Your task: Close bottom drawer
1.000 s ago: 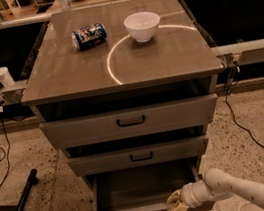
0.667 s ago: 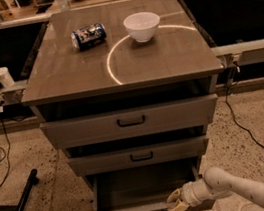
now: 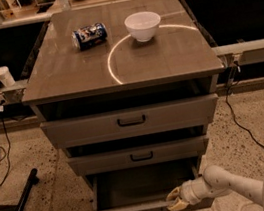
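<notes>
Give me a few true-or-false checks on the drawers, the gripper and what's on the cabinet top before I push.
1. The bottom drawer is pulled out. True.
2. The gripper is at the middle drawer's handle. False: it is at the bottom drawer's front panel, right of its centre.
3. The can stands upright on the cabinet top. False: it lies on its side.
4. The white bowl sits on the cabinet top, right of the can. True.
</notes>
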You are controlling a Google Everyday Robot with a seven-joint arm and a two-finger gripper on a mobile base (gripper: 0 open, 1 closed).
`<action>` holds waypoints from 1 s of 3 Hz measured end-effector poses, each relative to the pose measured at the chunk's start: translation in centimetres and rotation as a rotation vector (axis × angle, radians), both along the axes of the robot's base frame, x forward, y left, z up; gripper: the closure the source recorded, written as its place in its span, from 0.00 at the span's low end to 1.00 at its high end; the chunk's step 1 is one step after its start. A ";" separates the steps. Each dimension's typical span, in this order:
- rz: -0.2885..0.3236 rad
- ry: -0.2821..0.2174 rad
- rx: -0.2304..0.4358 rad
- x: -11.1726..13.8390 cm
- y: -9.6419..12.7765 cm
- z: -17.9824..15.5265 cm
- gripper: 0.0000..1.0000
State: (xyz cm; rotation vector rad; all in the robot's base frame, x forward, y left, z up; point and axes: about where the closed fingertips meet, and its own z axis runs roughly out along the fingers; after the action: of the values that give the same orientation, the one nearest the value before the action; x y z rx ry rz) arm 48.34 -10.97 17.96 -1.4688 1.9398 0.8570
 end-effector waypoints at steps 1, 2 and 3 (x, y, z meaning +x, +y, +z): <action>0.000 0.000 0.000 0.0 0.0 0.1 1.00; 0.001 0.024 0.002 0.3 0.1 -0.1 1.00; 0.000 0.024 0.002 0.3 0.1 0.2 1.00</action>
State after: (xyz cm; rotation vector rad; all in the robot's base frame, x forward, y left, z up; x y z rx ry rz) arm 48.64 -10.82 18.17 -1.4641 1.9557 0.8808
